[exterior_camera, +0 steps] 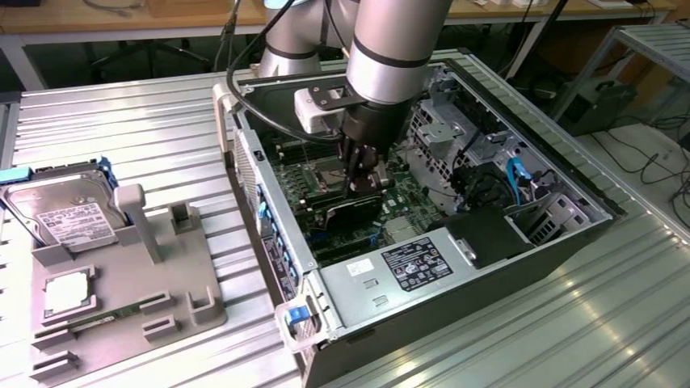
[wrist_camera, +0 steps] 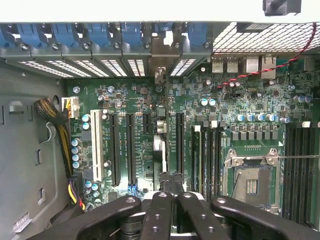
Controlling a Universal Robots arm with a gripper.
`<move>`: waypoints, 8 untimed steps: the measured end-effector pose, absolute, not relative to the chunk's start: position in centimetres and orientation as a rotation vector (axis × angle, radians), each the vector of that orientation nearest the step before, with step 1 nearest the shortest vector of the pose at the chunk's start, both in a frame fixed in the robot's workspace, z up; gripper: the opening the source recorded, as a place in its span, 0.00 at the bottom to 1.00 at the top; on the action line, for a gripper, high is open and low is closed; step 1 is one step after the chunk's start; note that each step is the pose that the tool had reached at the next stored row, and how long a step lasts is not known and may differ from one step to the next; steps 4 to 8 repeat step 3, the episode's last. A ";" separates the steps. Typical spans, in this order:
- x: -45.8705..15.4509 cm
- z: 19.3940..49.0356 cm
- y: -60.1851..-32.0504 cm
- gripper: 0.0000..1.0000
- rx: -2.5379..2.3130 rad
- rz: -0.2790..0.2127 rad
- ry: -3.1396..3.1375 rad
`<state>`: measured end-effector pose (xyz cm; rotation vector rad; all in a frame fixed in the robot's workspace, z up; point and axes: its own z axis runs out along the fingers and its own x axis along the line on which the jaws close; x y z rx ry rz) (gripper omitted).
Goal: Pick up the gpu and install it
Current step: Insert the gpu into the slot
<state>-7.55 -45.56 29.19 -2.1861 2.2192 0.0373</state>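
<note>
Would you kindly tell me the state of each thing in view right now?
gripper: shut on the gpu, inside the case.
gpu: held on edge over the motherboard.
computer case: lying flat, side open.
hard drive: resting in the grey holder, apart from the gripper.

No wording can be read anywhere. The hard drive (exterior_camera: 67, 214) near the counter's edge bears a white label, and the power supply (exterior_camera: 415, 267) inside the computer case (exterior_camera: 561, 234) carries a printed sticker; both stay illegible.
</note>
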 end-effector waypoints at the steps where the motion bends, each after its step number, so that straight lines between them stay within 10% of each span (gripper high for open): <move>1: -7.6 29.2 -45.6 0.11 -2.186 0.037 2.219; 8: -7.6 29.2 -45.6 0.11 -2.186 0.037 2.219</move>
